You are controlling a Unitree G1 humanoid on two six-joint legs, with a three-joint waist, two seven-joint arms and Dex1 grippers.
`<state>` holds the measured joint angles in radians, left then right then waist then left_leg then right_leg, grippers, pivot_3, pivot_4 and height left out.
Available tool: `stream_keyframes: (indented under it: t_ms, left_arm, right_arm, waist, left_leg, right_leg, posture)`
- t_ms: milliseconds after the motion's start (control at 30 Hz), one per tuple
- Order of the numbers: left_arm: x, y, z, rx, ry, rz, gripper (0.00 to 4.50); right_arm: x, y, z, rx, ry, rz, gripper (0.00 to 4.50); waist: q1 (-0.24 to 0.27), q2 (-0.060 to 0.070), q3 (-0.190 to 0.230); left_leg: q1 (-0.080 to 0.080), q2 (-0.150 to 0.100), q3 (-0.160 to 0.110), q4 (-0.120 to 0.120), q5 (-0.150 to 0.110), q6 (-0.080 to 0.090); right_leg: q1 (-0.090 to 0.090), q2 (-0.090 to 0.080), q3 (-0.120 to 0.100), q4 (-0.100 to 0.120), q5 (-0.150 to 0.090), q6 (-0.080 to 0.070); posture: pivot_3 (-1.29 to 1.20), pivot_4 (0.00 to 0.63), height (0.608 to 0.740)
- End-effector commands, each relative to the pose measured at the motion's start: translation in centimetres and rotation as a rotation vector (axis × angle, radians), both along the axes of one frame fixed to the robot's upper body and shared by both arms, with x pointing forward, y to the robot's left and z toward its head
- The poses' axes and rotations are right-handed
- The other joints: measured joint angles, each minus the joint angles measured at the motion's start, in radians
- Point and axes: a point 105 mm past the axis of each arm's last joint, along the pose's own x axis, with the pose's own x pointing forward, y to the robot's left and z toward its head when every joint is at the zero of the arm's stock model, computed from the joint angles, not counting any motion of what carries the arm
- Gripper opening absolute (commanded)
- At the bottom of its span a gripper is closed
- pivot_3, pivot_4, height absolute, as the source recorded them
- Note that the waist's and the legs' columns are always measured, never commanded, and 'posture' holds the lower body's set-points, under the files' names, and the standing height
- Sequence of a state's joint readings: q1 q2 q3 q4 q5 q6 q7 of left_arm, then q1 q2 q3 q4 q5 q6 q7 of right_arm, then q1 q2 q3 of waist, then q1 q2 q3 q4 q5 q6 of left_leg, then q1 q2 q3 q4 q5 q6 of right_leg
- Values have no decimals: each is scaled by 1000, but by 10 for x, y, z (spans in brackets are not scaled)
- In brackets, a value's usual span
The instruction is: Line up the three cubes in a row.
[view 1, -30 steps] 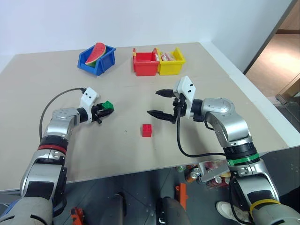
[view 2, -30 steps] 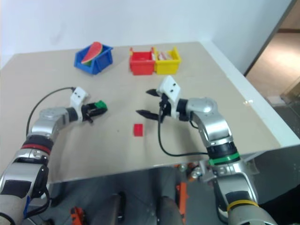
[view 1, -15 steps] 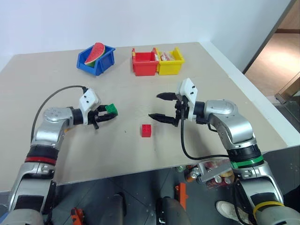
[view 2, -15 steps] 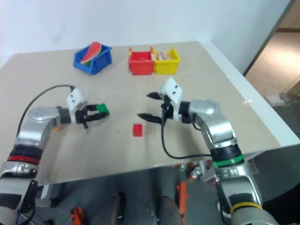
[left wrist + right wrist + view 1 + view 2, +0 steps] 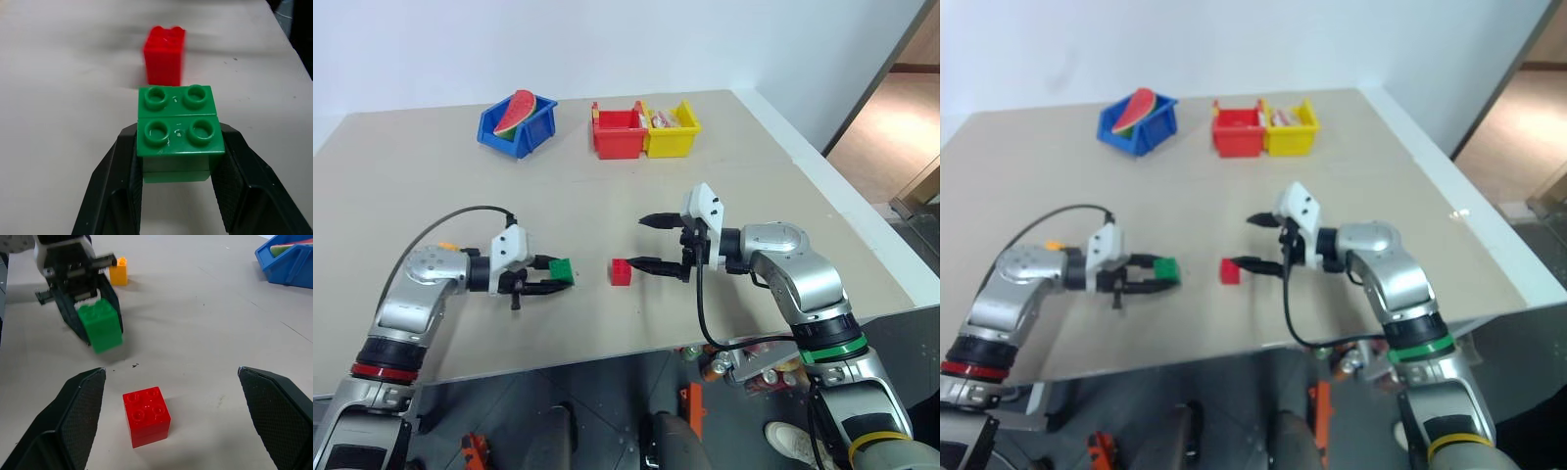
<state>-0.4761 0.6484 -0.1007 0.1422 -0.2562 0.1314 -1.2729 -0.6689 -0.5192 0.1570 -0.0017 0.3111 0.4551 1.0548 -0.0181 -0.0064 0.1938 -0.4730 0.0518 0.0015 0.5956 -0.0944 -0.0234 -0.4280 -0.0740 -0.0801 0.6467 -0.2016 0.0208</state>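
Left gripper [image 5: 551, 279] pinches green cube [image 5: 562, 269] | red cube [image 5: 622, 271] at its 3 o'clock | right gripper [image 5: 652, 242] spread

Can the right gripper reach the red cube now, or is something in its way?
Probably yes. The right gripper is open, and the red cube sits free on the table just beyond its fingertips. The green cube, held in the left gripper, is on the cube's far side, apart from it.
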Motion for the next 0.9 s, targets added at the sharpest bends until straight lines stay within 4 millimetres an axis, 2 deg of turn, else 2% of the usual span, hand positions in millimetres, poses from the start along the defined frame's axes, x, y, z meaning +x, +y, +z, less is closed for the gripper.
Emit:
stream_keyframes:
  t_ms: [33, 467, 733, 767, 900]
  left_arm:
    - [1, -1, 2, 8, -22, 8, 1338]
    - [11, -7, -2, -10, -8, 47, 1338]
    - [13, -7, -4, -11, 5, 40, 1338]
    - [13, -8, -4, -11, 10, 32, 2365]
    - [11, -9, -1, -7, -4, 4, 3640]
  right_arm:
    - [-6, 4, 11, 10, -51, 32, 4500]
    - [-16, 6, 12, 14, -25, 103, 4500]
    - [-14, 6, 12, 4, -35, 106, 4500]
    - [-14, 6, 12, 1, -36, 104, 4500]
    - [-13, 6, 11, -3, -40, 101, 4500]
  waist:
    - [0, 0, 0]
    - [0, 0, 0]
    - [0, 0, 0]
    - [0, 0, 0]
    - [0, 0, 0]
  left_leg:
    - [0, 0, 0, 0, 0, 0]
    - [0, 0, 0, 0, 0, 0]
    - [0, 0, 0, 0, 0, 0]
    - [0, 0, 0, 0, 0, 0]
    - [0, 0, 0, 0, 0, 0]
  right_leg:
    - [0, 0, 0, 0, 0, 0]
    - [0, 0, 0, 0, 0, 0]
    - [0, 0, 0, 0, 0, 0]
    - [0, 0, 0, 0, 0, 0]
    - [0, 0, 0, 0, 0, 0]
  posture:
    - [0, 150, 740]
    - [0, 150, 740]
    - [0, 150, 740]
    - [0, 150, 740]
    - [0, 150, 740]
